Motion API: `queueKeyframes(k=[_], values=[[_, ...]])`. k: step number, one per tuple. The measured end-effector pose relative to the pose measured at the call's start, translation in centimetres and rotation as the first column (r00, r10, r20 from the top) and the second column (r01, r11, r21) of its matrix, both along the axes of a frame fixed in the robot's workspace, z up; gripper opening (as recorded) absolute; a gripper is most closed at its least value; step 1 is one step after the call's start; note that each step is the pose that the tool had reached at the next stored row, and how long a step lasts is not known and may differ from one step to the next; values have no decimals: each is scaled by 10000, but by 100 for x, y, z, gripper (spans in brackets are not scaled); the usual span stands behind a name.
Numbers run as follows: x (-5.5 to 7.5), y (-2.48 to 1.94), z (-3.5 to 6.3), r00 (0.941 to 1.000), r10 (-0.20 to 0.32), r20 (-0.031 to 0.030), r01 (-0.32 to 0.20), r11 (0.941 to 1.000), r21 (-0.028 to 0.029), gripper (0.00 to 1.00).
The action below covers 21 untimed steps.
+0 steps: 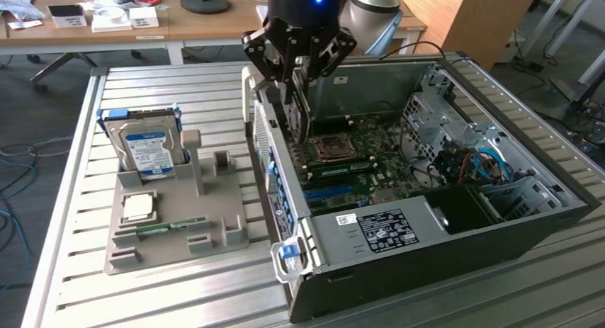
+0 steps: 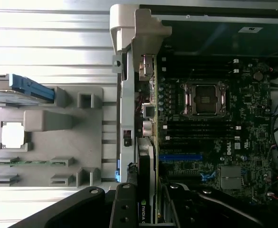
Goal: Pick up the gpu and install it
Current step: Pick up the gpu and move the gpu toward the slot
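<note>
Exterior view: a slatted metal table [image 1: 142, 300] carries an open computer case [image 1: 444, 271] lying on its side, with the motherboard [image 1: 378, 151] facing up. A grey holder [image 1: 219, 197] sits just beside the case at the exterior view's left. It holds a hard drive [image 1: 146, 147] standing at its far end.

The gpu [image 1: 299, 112] is off the holder. It hangs on edge under the gripper [image 1: 300, 74], inside the case at its far left, close to the perforated wall on that side. No contact with the motherboard can be confirmed.

The gripper is part-closed, with its fingers clamped on the card's upper edge. The card is therefore directly below the end effector and reaches down from it toward the board. Its flat face appears to run near-to-far, along the perforated wall.

A blue slot [image 1: 331, 193] lies on the motherboard nearer than the card and slightly to the exterior view's right. Its long axis appears to run out from that wall, across the card's plane.

Judgement: the card is carried and lowered into the case but not seated. The relation that matters is the offset and apparent cross-angle between the card's lower edge and the slot.
</note>
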State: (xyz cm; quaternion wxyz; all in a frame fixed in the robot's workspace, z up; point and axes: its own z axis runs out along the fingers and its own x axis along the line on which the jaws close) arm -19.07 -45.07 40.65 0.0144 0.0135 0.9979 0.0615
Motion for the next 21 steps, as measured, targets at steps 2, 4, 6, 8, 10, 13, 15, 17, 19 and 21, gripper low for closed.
queueKeyframes(k=[2, 4, 6, 8, 10, 13, 15, 17, 19, 21], values=[[38, 0, 0, 10000, 0, 0, 0, 10000, 4, 27], [76, 0, 0, 10000, 1, 0, -1, 10000, 9, 27], [115, 0, 1, 10000, 1, -1, -1, 10000, 12, 27], [154, 0, 0, 10000, 1, 0, -1, 10000, 19, 27], [194, 0, 0, 10000, 0, 0, 0, 10000, 25, 27], [250, 0, 0, 10000, 0, 0, 0, 10000, 32, 27], [287, 0, 0, 10000, 1, 0, -1, 10000, 37, 27], [326, 0, 0, 10000, 1, 0, -1, 10000, 42, 27], [365, 0, 0, 10000, 0, 0, 0, 10000, 49, 27], [403, 0, 0, 10000, 0, 0, 0, 10000, 54, 27]])
